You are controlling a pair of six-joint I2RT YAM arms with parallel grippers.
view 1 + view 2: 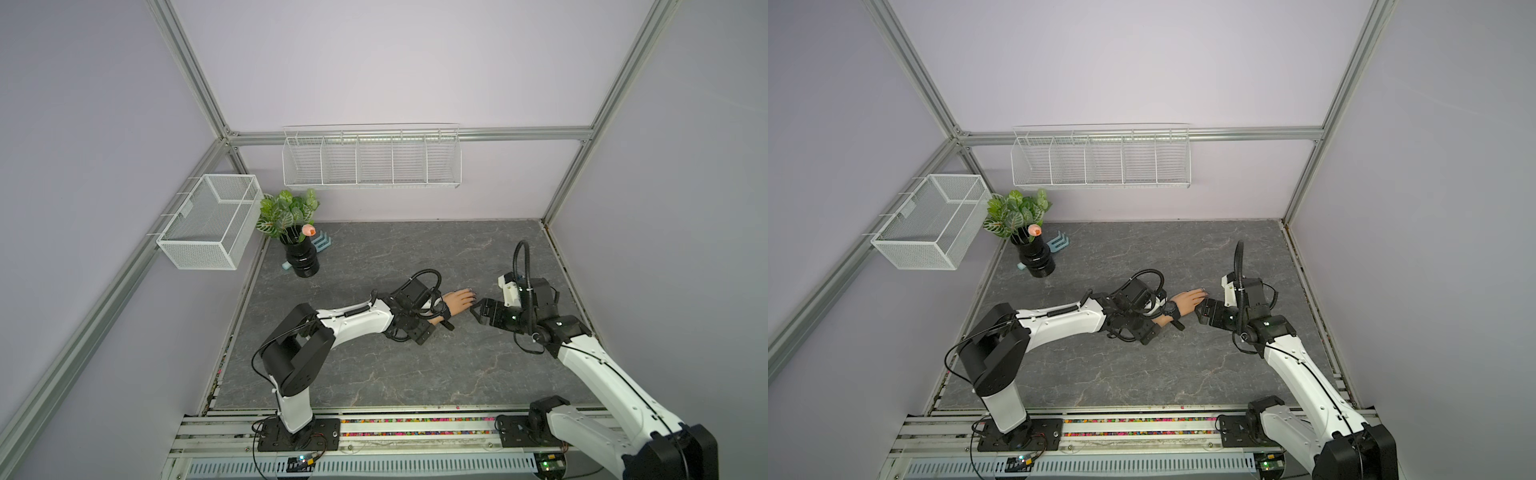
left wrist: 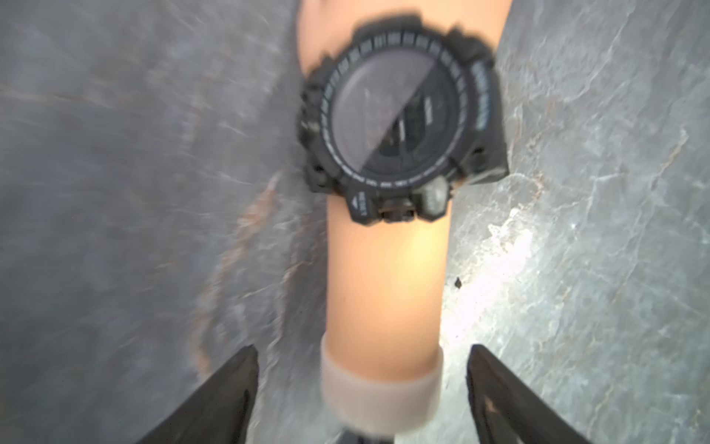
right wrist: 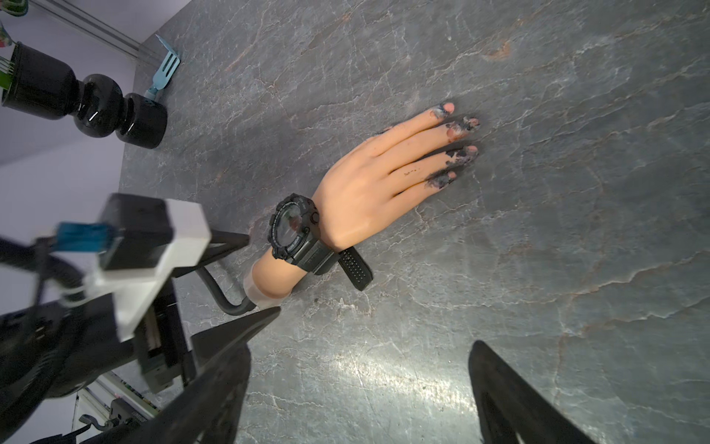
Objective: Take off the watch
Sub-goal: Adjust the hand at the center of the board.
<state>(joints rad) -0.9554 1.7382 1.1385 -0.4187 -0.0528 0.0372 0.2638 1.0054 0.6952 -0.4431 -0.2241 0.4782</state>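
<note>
Left wrist view: left gripper [image 2: 361, 348] stands wide, jaws straddling the forearm stub [image 2: 384, 288] without contact. Watch [image 2: 395, 119] sits strapped on the wrist of the mannequin hand [image 3: 384, 173], with its strap tail [image 3: 355, 269] lying loose on the table [image 3: 538, 269]. Right gripper [image 3: 359, 346] is wide and empty, near the mannequin's fingertips [image 3: 466, 152]. Assessment: removal not yet begun. The next move calls for steadying the hand and freeing the strap. Bezel and case lettering is too blurred to read.
</note>
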